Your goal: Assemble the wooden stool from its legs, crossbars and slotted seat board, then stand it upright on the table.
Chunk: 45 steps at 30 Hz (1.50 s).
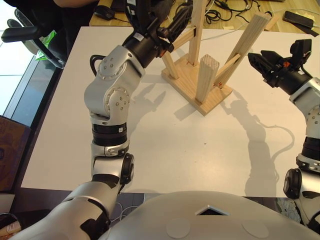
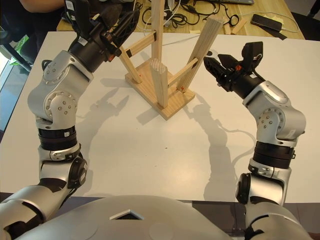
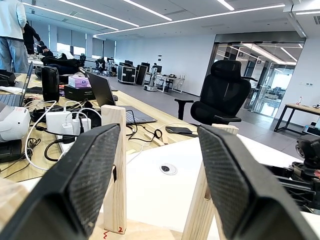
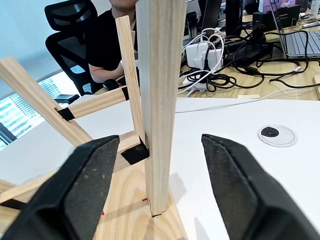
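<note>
You're looking at the pale wooden stool sitting upside down, seemingly all slotted together, right between your left gripper and right gripper. Both are about half open, holding nothing (flipping it upright is what's remaining, I reckon).

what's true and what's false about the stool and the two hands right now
1. The stool rests upside down, seat board on the table, legs pointing up. True.
2. The right hand is shut on a leg. False: it is open and clamps nothing.
3. The left hand is open. True.
4. No crossbar is fitted. False: a crossbar joins two legs.
</note>
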Each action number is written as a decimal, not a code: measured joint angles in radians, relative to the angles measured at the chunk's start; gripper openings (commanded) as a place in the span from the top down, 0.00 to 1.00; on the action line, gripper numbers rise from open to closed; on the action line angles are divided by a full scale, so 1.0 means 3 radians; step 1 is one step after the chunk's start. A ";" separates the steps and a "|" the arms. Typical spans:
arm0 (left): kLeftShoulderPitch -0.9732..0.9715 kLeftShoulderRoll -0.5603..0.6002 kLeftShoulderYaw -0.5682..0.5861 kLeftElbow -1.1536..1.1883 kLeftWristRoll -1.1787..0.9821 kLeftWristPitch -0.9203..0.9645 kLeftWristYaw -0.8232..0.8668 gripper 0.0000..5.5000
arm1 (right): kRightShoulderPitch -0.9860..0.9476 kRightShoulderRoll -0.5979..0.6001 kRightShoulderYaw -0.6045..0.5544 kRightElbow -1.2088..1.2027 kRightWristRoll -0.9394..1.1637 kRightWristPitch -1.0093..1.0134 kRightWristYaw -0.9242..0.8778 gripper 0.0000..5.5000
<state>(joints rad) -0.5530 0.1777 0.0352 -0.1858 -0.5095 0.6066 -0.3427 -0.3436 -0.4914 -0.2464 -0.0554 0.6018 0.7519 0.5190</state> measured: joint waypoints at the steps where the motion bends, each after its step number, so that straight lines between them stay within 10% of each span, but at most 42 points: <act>1: 0.0000 0.0006 -0.0006 -0.0002 0.0001 0.0000 -0.0016 0.48 | -0.0032 0.0004 0.0008 0.0057 -0.0001 0.0000 0.0019 0.45; 12: 0.0000 0.0299 -0.0028 -0.0010 -0.0006 -0.0002 -0.0389 0.48 | -0.0651 0.0039 0.0119 0.0720 -0.0115 -0.0221 0.0232 0.45; 25: 0.0004 0.0419 0.0021 -0.0076 -0.0052 0.0044 -0.0472 0.48 | -0.0555 0.0079 0.0303 0.0682 -0.0215 -0.0175 0.0404 0.82; 45: 0.0737 0.1519 0.0388 0.0142 -0.0099 -0.0143 -0.1738 0.48 | 0.0075 0.0333 0.0258 -0.0419 0.0000 0.0102 -0.0095 0.82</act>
<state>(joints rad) -0.3319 0.6334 0.1516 -0.1433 -0.5393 0.5638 -0.8640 -0.3211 -0.3916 -0.1690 -0.1810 0.6017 0.7826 0.4904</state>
